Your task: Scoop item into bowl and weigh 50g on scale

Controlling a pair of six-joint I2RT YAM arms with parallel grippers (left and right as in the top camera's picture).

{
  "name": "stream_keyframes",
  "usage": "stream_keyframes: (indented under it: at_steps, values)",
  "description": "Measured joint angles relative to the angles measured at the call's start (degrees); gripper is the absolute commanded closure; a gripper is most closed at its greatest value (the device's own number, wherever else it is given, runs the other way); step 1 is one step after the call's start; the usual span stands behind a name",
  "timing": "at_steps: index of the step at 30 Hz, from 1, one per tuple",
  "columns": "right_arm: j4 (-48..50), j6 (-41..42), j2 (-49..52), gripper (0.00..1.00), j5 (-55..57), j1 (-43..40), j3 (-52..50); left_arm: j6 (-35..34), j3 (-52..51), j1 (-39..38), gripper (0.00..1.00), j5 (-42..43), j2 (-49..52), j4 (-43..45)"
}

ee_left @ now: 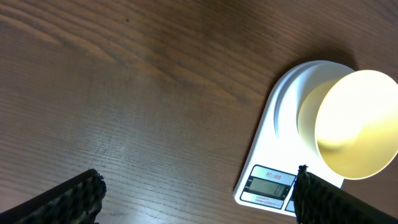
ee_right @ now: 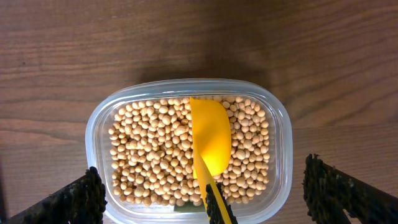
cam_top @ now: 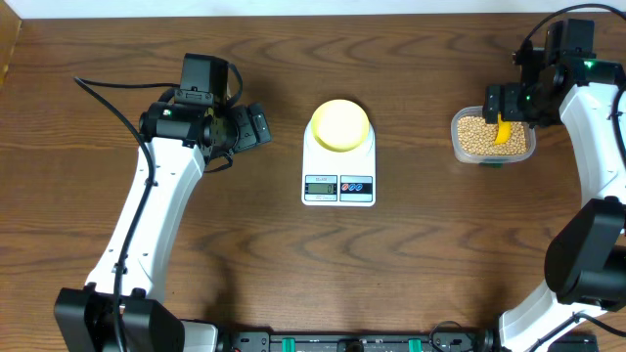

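The tan beans point(cam_top: 476, 137) point(ee_right: 155, 149) fill a clear plastic tub point(cam_top: 456, 139) point(ee_right: 99, 124) at the right. A yellow scoop point(cam_top: 502, 130) point(ee_right: 210, 140) lies on them, its handle pointing toward my right wrist. My right gripper point(cam_top: 507, 110) point(ee_right: 205, 186) hovers open over the tub, with the handle in the wide gap and touching neither finger. The pale-yellow bowl point(cam_top: 340, 124) point(ee_left: 357, 124) sits on the white scale point(cam_top: 338, 171) point(ee_left: 280, 118) at the middle; I cannot see inside it. My left gripper point(cam_top: 260, 127) point(ee_left: 199, 183) is open and empty, left of the scale.
The scale's grey display point(cam_top: 321, 186) point(ee_left: 268, 184) and two round buttons point(cam_top: 356, 186) face the near table edge. Bare brown wood lies between the scale and the tub. Black cables trail behind both arms.
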Motion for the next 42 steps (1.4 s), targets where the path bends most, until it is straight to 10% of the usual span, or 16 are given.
stream_keyframes:
  at_steps: [15, 42]
  values:
    - [0.0, 0.0, 0.0, 0.01, 0.0, 0.0, 0.0, 0.9, 0.0, 0.0, 0.02, 0.9, 0.0, -1.3]
    - [0.0, 0.0, 0.0, 0.01, 0.0, 0.0, 0.0, 53.2, 0.0, -0.1, 0.02, 21.0, 0.0, -18.0]
